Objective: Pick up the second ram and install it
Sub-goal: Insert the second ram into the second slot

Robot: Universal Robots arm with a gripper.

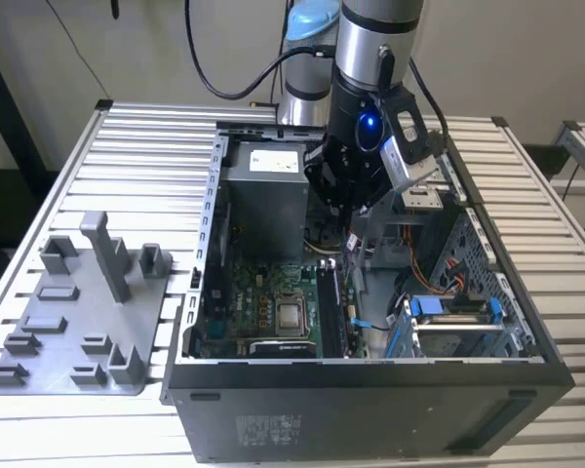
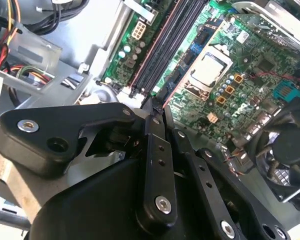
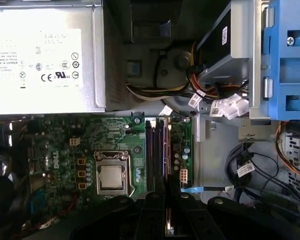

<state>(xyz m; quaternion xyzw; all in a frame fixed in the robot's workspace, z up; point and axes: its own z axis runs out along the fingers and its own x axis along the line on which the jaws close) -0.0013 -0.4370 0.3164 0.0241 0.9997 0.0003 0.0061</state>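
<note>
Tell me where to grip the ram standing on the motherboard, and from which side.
Probably grip the ram near the middle of its long top edge, pinching across its two flat faces, and come straight down from above the motherboard. It stands on edge, thin and long, with another slot close alongside, so only its top edge looks free. The gripper hangs over one end.

Open computer case on slatted surface.
Computer case (image 1: 370, 390) lies open; grey fixture tray (image 1: 78, 331) beside it on the surface (image 1: 146, 146), toward the exterior view's left.
</note>
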